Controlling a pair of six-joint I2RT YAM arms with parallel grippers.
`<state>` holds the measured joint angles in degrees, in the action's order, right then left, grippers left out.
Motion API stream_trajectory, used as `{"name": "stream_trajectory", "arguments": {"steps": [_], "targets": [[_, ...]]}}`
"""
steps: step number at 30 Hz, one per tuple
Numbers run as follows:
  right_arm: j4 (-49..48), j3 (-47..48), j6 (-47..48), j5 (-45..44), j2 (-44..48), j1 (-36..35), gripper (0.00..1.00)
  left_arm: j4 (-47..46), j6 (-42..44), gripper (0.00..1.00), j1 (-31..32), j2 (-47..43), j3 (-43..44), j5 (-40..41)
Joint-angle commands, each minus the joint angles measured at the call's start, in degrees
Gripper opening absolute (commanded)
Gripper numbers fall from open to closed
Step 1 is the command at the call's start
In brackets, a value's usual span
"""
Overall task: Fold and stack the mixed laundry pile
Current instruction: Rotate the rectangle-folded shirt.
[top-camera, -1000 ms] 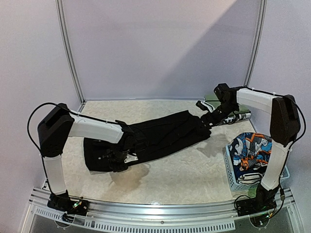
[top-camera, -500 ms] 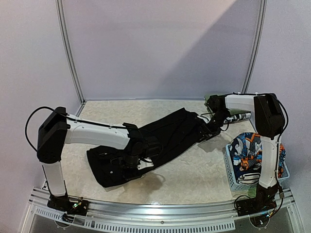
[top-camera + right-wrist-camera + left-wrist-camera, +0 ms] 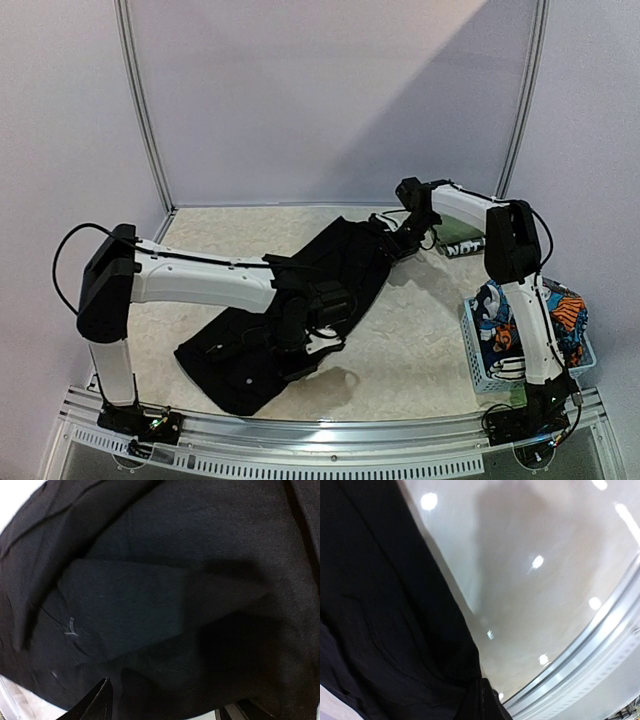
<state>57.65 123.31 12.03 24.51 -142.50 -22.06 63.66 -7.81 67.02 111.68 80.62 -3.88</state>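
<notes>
Laundry is mostly unhandled: one black garment (image 3: 350,265) lies stretched diagonally on the table (image 3: 430,340), from lower left toward upper centre, spread out but not folded. Left end effector (image 3: 295,340), mid-frame, is clenched, apparently on the garment's near part. Right end effector (image 3: 398,240) sits at its far end; its fingers (image 3: 102,700) stand apart against the cloth, and whether they grip I cannot tell. A cartoon-print garment (image 3: 515,305) sits bunched in the basket (image 3: 480,365), lower right. A small folded stack shows behind the basket.

A long garment (image 3: 345,255) lies slantwise across the counter (image 3: 420,340), from the near left to the far right. A basket (image 3: 478,360) stands at the near right with another garment (image 3: 510,305) in it. Behind the basket lies a folded cloth (image 3: 462,243).
</notes>
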Motion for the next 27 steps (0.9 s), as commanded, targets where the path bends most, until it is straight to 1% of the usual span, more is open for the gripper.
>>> {"name": "stream_trajectory", "arguments": {"steps": [1,3,6,8,10,11,12,13,15,16,17,18,20,21,22,23,25,27], "targets": [[-2.12,4.67,-1.19,3.62,-6.17,-1.48,0.69,-3.49,-1.04,0.0,1.82,4.92,10.64,-2.14],[-5.02,5.85,-2.21,7.06,-6.99,-1.49,0.69,-3.66,-0.65,0.0,2.09,8.2,17.61,-2.68],[-7.39,8.69,-4.49,11.28,-8.27,-1.47,0.7,-2.72,-0.11,0.0,2.93,14.16,27.58,-5.94],[-6.03,11.75,-5.0,10.44,-8.89,-1.31,0.72,-0.33,0.67,0.0,3.41,17.93,33.15,-6.38],[-5.08,11.68,-3.98,9.21,-7.58,-0.64,0.75,1.74,0.91,0.01,3.54,20.53,36.46,-6.6],[-4.91,10.78,-3.59,8.72,-6.16,-0.02,0.77,2.16,0.91,0.1,3.59,21.23,37.13,-6.15],[-4.81,9.46,-3.53,8.68,-3.97,0.92,0.79,2.08,0.86,0.2,3.74,21.23,37.3,-5.25],[-4.65,7.89,-3.43,8.82,-2.53,1.87,0.8,1.49,0.98,0.26,3.87,20.59,37.1,-4.52],[-4.45,3.96,-3.63,9.18,1.07,4.0,0.83,-0.64,1.27,0.35,4.15,17.63,35.99,-3.87],[-4.33,1.92,-3.67,9.19,4.0,4.99,0.93,-2.49,1.41,0.4,4.17,15.02,34.91,-3.19],[-4.06,-0.33,-3.47,8.9,5.83,5.7,0.98,-4.55,1.62,0.43,4.06,11.96,33.49,-2.53],[-3.7,-2.43,-2.95,8.26,8.22,6.13,0.99,-7.3,1.82,0.46,3.77,8.73,31.41,-1.35],[-3.18,-6.54,-1.62,6.96,12.87,6.42,0.99,-14.06,0.2,0.56,1.62,2.45,26.76,3.14],[-3.47,-8.89,-1.3,7.23,15.18,6.42,0.99,-17.15,-1.5,0.6,-0.34,-0.4,24.18,6.17],[-3.99,-11.63,-1.15,7.88,16.87,6.33,0.99,-19.87,-3.51,0.63,-3.15,-2.77,21.81,6.9],[-4.79,-15.08,-1.27,8.46,19.58,6.33,0.99,-22.05,-6.2,0.63,-7.62,-4.46,19.66,7.14],[-6.93,-19.79,-2.08,9.18,23.12,6.33,0.99,-25.74,-12.0,0.64,-14.52,-6.48,16.49,6.78],[-9.26,-23.38,-2.39,8.18,26.2,6.33,0.99,-30.66,-16.99,0.64,-20.29,-7.68,13.45,6.11]]}}
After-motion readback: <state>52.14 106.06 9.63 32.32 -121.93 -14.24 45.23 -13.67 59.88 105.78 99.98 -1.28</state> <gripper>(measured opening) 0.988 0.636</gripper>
